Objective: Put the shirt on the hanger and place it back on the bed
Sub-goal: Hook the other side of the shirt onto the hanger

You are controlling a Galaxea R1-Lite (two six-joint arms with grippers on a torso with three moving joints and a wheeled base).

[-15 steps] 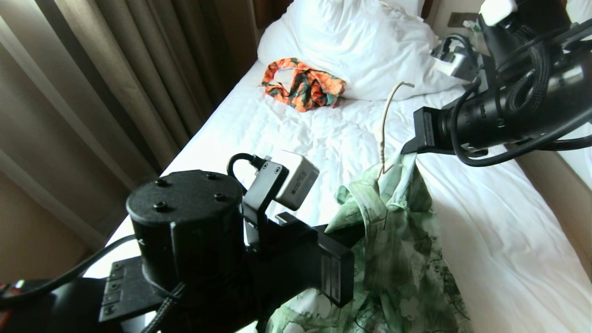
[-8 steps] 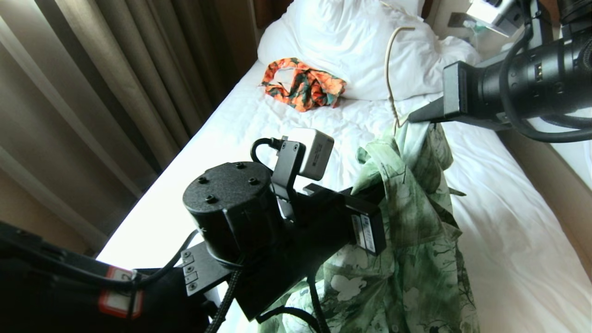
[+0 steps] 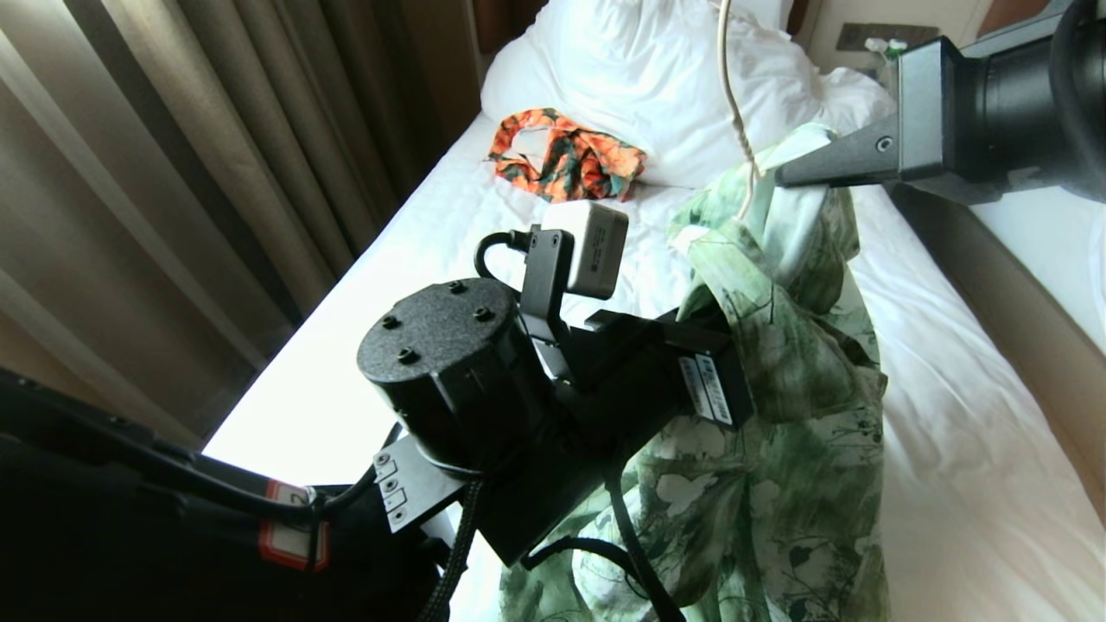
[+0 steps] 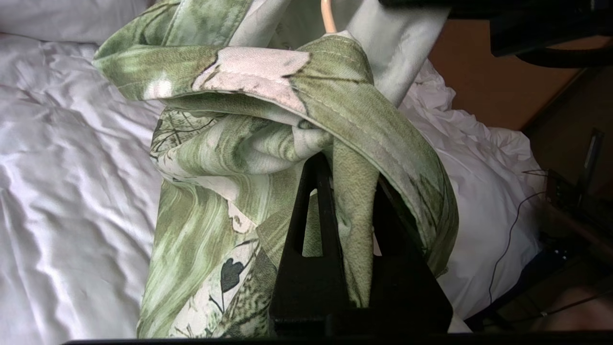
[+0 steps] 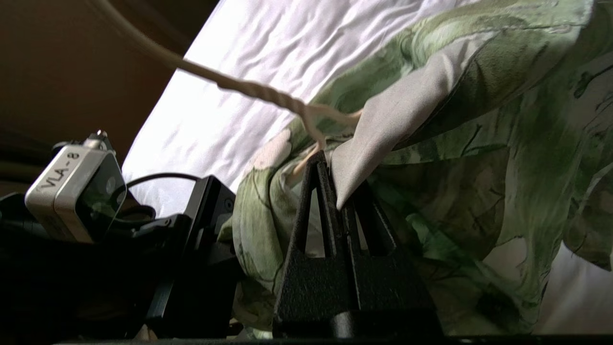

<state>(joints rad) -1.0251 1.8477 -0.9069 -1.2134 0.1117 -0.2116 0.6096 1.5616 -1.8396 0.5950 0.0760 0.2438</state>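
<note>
Both grippers, left (image 3: 704, 324) and right (image 3: 782, 177), had risen, clamped on the shirt (image 3: 778, 415); hanger (image 3: 730, 95) lifted above the bed (image 3: 950, 415).

The shirt (image 3: 778, 449) was thin matt woven cloth, its collar stitched. The hanger (image 3: 730, 95) was smooth cream wire, twisted rough at the neck. The bed (image 3: 968, 449) wore a creased matt white sheet. At 11 o'clock from the shirt lay a crumpled orange garment (image 3: 566, 164) of soft cloth. The right gripper (image 5: 335, 187) looked grainy matt black plastic; the curtain (image 3: 173, 173) was matt fabric.
</note>
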